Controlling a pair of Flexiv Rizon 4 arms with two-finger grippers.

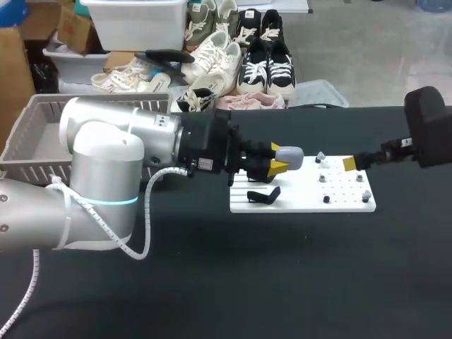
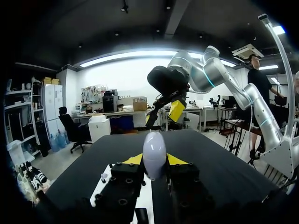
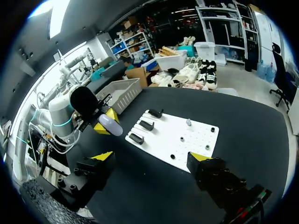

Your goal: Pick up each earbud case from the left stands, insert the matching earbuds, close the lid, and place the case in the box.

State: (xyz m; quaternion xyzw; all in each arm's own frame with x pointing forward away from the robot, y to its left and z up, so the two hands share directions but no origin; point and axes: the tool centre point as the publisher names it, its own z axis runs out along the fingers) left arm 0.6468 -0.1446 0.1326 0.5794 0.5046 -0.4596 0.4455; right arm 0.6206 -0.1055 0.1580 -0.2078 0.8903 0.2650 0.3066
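Note:
My left gripper [image 1: 278, 157] is shut on a pale grey earbud case [image 1: 290, 155], held closed above the left part of the white board [image 1: 346, 206]. In the left wrist view the case [image 2: 154, 154] stands upright between the yellow fingertips [image 2: 176, 160]. A black stand [image 1: 263, 195] lies on the board just below that gripper. Several small earbuds, such as one [image 1: 320, 156] at the far edge, sit on the board's right half. My right gripper [image 1: 351, 163] hangs over the board's right end, open and holding nothing. Its wrist view shows the gripper [image 3: 151, 157] above the board [image 3: 196, 140], and the case [image 3: 110, 124].
A grey slatted basket [image 1: 28, 141] stands at the table's far left, partly behind my left arm; the right wrist view shows the basket [image 3: 119, 92] beyond three black stands [image 3: 146, 124]. The black table [image 1: 282, 282] stretches bare toward its front edge.

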